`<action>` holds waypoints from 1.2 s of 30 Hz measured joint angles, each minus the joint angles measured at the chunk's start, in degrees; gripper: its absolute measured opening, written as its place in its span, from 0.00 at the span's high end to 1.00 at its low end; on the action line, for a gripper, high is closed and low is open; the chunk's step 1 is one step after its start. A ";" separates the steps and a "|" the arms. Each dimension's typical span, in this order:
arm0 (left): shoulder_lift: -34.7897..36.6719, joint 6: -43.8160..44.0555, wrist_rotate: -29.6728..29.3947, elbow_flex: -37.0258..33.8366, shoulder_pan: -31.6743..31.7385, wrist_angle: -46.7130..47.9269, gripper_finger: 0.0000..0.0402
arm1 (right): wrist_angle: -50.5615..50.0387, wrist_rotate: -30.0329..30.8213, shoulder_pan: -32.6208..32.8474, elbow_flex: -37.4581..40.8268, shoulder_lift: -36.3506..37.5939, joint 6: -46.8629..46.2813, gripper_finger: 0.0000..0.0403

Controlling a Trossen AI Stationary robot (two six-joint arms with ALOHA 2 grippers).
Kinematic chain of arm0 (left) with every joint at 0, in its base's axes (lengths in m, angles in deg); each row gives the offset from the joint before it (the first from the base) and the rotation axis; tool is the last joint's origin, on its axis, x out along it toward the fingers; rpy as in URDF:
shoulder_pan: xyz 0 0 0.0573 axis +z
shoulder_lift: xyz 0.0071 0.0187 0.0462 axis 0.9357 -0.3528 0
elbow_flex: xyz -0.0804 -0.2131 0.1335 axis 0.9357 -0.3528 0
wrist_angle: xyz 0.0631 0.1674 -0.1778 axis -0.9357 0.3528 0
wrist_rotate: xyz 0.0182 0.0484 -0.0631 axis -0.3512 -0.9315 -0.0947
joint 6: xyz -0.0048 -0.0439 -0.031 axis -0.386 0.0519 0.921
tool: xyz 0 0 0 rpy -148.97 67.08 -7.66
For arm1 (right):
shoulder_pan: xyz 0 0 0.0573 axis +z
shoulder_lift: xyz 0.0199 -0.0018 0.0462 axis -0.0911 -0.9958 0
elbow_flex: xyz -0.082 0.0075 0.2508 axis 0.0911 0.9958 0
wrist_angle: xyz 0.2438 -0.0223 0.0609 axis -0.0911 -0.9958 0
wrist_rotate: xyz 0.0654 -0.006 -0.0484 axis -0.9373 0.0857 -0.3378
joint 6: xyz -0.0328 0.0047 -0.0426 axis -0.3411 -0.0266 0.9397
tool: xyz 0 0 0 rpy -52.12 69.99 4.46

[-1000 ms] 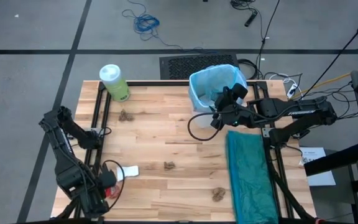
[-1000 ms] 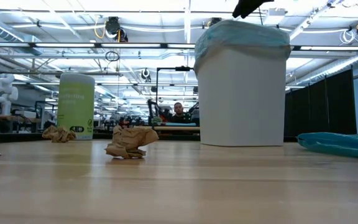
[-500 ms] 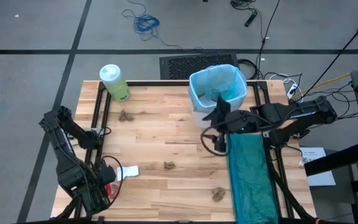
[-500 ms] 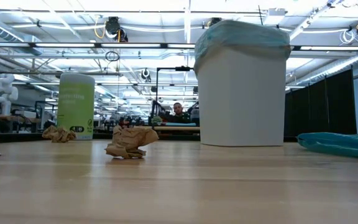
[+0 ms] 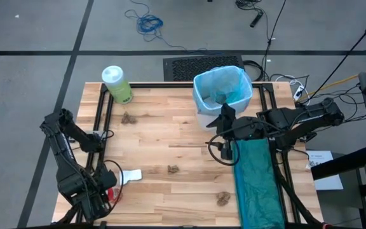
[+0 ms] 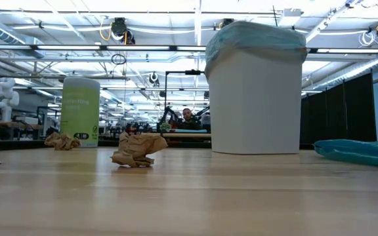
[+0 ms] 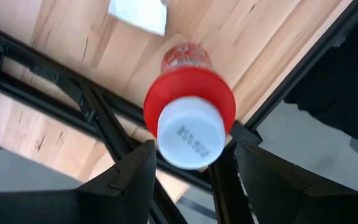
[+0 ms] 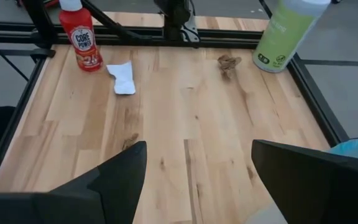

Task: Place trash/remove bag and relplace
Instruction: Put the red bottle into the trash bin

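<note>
The light-blue bag (image 5: 223,89) lines the white wastebasket (image 6: 254,98) at the table's far right. Trash lies on the wood: brown wads (image 5: 129,118), (image 5: 173,169), (image 5: 222,198) and a white scrap (image 5: 131,175). A red, white-capped container (image 7: 190,109) stands upright on its base at the near left corner. My left gripper (image 7: 196,146) hovers over it, open, a finger on either side of the cap and apart from it. My right gripper (image 5: 223,127) hangs open over the table just in front of the wastebasket, nothing between its fingers (image 8: 197,149).
A large green bottle (image 5: 116,83) stands at the far left corner. A teal-green bag (image 5: 256,178) lies along the right edge, close beside my right gripper. Black frame rails (image 5: 100,121) run along the table's left side. Bare wood (image 5: 170,137) lies in the middle.
My right gripper has come away from above the wastebasket toward the near edge and a little toward the left, and has turned about. The wads, the scrap and the wastebasket have stayed in place.
</note>
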 joint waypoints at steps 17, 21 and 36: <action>-3.33 -1.52 -1.26 -0.04 -0.67 0.00 0.46 | 6.85 -10.10 1.73 0.00 -0.02 -0.58 0.30; -4.07 -1.77 -1.25 -0.04 -0.99 0.00 0.46 | 6.77 -10.14 1.81 0.00 -0.02 -0.50 0.30; -4.50 -2.18 -1.25 -0.04 -1.01 0.00 0.46 | 6.49 -10.21 1.81 0.00 -0.02 -0.28 0.30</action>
